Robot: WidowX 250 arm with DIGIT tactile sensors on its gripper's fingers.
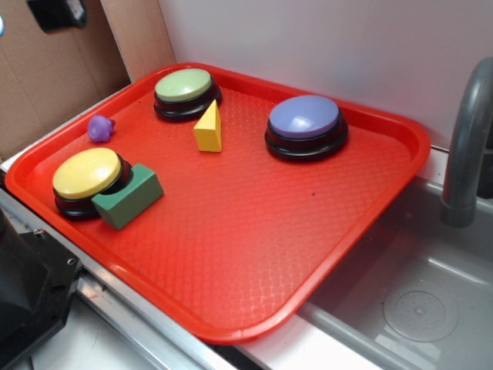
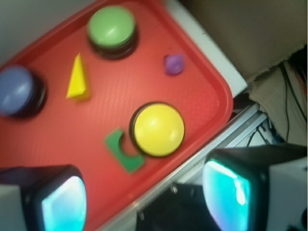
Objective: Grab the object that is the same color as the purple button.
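Red tray (image 1: 370, 231), purple toy (image 1: 100, 128) near edge, green button (image 1: 185, 86) nearby, pincer (image 2: 144, 192) released above.

no readable text, labels, brands or numbers appear on anything in either view.

We're looking at a test bench dressed up as a toy kitchen. A grey plastic sink basin (image 1: 420, 304) sits at the right with a grey faucet (image 1: 466, 146) rising over it. A red tray (image 1: 254, 254) overhangs the sink's left edge. Cardboard (image 1: 46, 85) walls off the back left corner, and the wrist view shows loose cables (image 2: 288, 96) beyond the tray's edge.
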